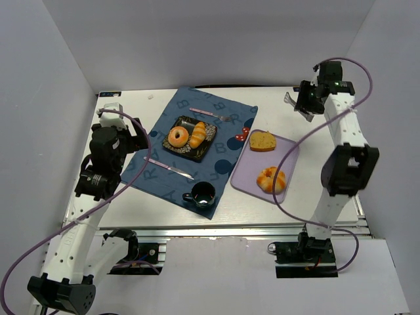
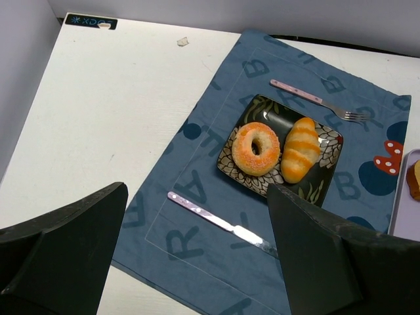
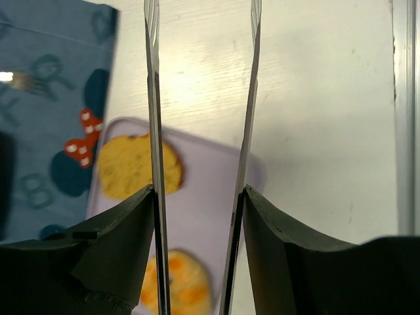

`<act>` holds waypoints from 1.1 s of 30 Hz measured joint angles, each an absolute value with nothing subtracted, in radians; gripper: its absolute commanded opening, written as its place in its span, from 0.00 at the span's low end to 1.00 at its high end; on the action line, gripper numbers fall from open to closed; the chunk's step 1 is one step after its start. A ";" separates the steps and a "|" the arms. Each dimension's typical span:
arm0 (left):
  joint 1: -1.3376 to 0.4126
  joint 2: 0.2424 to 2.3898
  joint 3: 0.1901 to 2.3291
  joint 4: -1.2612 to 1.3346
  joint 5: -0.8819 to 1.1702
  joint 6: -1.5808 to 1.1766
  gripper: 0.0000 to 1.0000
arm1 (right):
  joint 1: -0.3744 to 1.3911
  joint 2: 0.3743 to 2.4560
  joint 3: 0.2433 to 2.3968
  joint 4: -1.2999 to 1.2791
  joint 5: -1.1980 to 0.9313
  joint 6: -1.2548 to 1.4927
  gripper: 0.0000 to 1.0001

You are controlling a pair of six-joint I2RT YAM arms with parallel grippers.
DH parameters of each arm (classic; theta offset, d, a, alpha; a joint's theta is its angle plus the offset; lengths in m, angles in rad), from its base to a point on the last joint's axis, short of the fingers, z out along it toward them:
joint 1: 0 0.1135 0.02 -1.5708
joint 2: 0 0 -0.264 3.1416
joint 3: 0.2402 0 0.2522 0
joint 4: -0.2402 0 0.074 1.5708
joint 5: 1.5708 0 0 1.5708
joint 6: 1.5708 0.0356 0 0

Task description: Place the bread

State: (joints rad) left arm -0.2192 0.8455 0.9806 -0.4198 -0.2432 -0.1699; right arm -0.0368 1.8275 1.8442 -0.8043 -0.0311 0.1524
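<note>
Since the lilac tray (image 1: 244, 176) is sitting off the placemat (image 1: 223, 157) on the right arm's side, it's looking like the supply point. The black patterned plate (image 1: 195, 155), centred on the mat, is reading as the drop target.

Right gripper (image 3: 203, 39) is hovering high at the far right, its camera looking down on the tray's far end. It's holding metal tongs, their two thin arms standing parallel with a moderate gap, gripping nothing.

Left gripper (image 2: 197, 190) is hanging over the mat's near-left, jaws spread wide, carrying nothing. It's probably parking clear so the right arm is getting free access.

Bread left to place, I'm guessing:
- yellow slice (image 1: 262, 140) is lying at the tray's far end
- glazed bun (image 1: 272, 179) is lying at the near end, apart from the slice

Bread roll (image 1: 198, 134) and sugared donut (image 1: 178, 136) are lying side by side on the plate.

Fork (image 1: 209, 113) is flanking the plate's far side, knife (image 1: 168, 167) the near side, and mug (image 1: 202, 193) is sitting at the mat's near edge, so it's looking like a table setting.

Count: 4 baked items, 1 plate, 1 tray, 1 fork, 1 knife, 1 mug, 1 placemat, 1 pair of tongs.
</note>
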 measured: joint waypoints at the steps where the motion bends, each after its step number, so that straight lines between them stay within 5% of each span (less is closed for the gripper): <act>1: -0.219 0.850 0.981 -0.422 -0.243 -0.174 0.98 | -0.044 1.887 1.881 -0.799 -0.030 0.125 0.59; 11: -0.219 0.933 1.040 -0.464 -0.244 -0.216 0.98 | -0.101 2.353 2.130 -0.726 0.011 -0.004 0.60; 22: -0.219 0.991 1.061 -0.466 -0.245 -0.253 0.98 | -0.108 2.477 2.190 -0.670 0.035 -0.013 0.89; 27: -0.219 0.994 1.061 -0.455 -0.244 -0.252 0.98 | -0.104 2.362 2.125 -0.680 0.080 0.017 0.89; 33: -0.219 0.955 1.042 -0.407 -0.255 -0.252 0.98 | -0.105 1.745 1.737 -0.606 0.028 0.126 0.89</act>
